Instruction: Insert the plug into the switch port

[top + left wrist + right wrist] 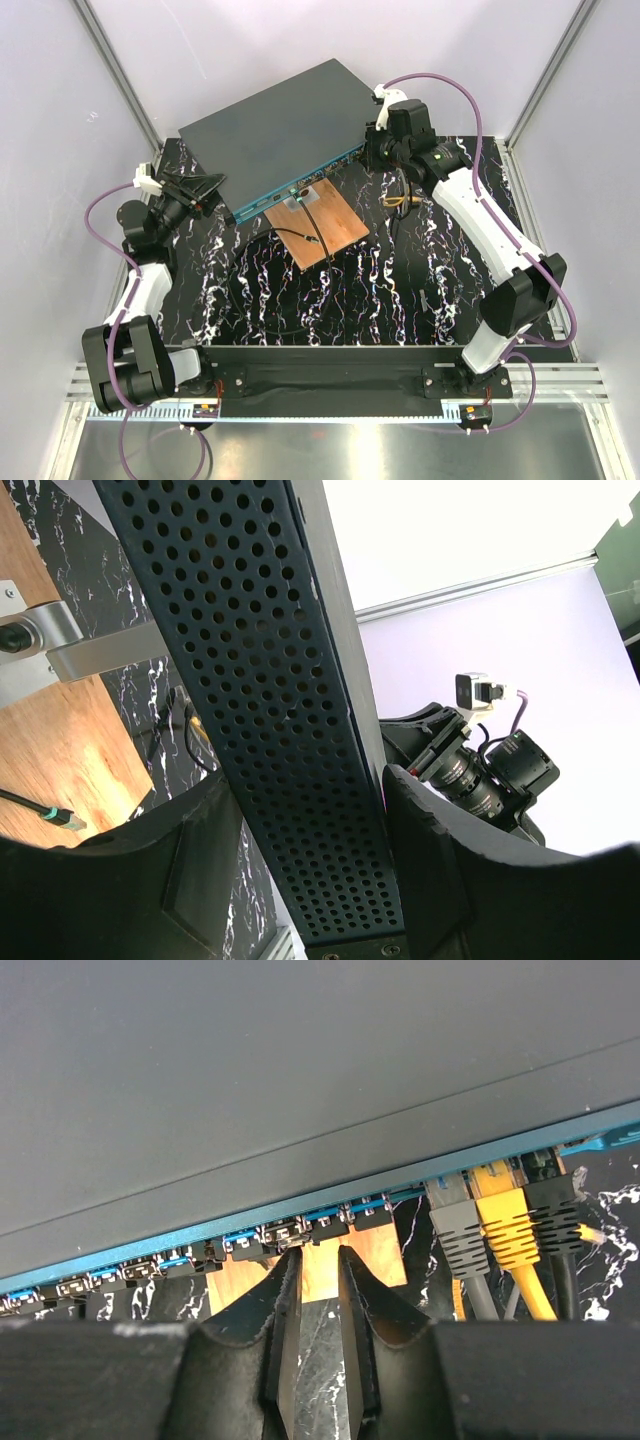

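The switch (280, 125) is a flat dark grey box lying at an angle at the back, its teal front face (300, 185) turned toward the table. My left gripper (212, 188) is closed over the switch's left end. In the left wrist view the perforated side (290, 730) sits between my fingers (440, 870). My right gripper (372, 150) is at the front face. Its fingertips (290, 1270) stand a narrow gap apart with nothing between them, right below the port row (300, 1228). A thin black cable with a teal-banded plug end (60, 818) lies on the board.
A copper-brown square board (320, 228) lies just in front of the switch. Grey (460, 1235), yellow (508, 1225) and black (550, 1215) plugs fill the rightmost ports. Yellow cables (400, 200) trail below my right wrist. Black cable loops (270, 290) lie on the marbled mat.
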`<state>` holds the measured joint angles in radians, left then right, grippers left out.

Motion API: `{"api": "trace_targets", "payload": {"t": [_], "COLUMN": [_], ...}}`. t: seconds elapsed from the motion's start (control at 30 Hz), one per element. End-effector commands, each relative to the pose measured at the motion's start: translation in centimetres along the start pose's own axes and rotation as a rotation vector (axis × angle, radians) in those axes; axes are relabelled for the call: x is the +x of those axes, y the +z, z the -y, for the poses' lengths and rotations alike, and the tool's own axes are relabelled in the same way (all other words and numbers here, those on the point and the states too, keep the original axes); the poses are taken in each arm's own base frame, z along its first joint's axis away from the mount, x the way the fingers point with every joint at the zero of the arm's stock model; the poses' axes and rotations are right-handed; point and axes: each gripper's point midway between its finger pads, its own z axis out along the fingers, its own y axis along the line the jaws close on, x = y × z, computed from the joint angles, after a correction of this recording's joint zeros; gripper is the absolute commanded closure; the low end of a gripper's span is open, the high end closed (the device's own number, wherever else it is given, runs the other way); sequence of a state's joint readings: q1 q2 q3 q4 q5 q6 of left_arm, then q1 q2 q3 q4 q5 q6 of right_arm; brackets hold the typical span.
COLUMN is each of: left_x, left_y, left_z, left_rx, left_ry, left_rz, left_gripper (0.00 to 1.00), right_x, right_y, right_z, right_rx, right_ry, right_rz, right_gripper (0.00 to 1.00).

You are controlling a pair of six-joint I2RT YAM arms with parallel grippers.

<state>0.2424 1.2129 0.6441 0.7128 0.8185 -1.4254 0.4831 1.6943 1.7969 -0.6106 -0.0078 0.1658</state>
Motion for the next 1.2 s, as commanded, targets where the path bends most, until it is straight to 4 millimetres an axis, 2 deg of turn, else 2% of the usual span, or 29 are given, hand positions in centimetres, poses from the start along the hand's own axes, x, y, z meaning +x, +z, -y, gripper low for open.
{"api": "trace_targets", "payload": {"t": [0.0,0.43,0.5,0.57,0.77,0.93,1.07,1.17], "left_x": [1.3,0.4,0.4,0.3,0.4,0.5,0.4,0.3], "left_y": [0.4,1.3,1.3,1.3,1.5,1.5,1.5,1.6], "left_z": [2.6,3.1,3.1,3.2,2.8,2.9,2.9,3.2], "left_rx": [0.106,0.110,0.109,0.109,0.095,0.096,0.093,0.099], "left_ry": [0.182,0.197,0.198,0.208,0.207,0.213,0.227,0.235], "left_rz": [-0.026,-0.031,-0.031,-0.035,-0.034,-0.042,-0.040,-0.043], "left_gripper": [1.00,1.00,1.00,1.00,1.00,1.00,1.00,1.00], "right_x": [-6.8,-9.5,-9.2,-9.0,-9.7,-10.4,-10.8,-10.1], "right_y": [0.9,0.6,0.8,0.9,0.8,1.6,1.5,1.4], "right_z": [-1.3,-2.3,-3.0,-2.8,-2.4,-2.1,-2.0,-2.0], "right_rx": [-0.029,-0.080,-0.114,-0.110,-0.084,-0.049,-0.042,-0.049], "right_ry": [0.072,0.008,-0.019,-0.034,-0.018,0.023,0.011,-0.023], "right_rz": [0.258,0.339,0.331,0.331,0.366,0.403,0.419,0.401], "right_gripper": [0.74,0.75,0.74,0.74,0.80,0.84,0.85,0.84]}}
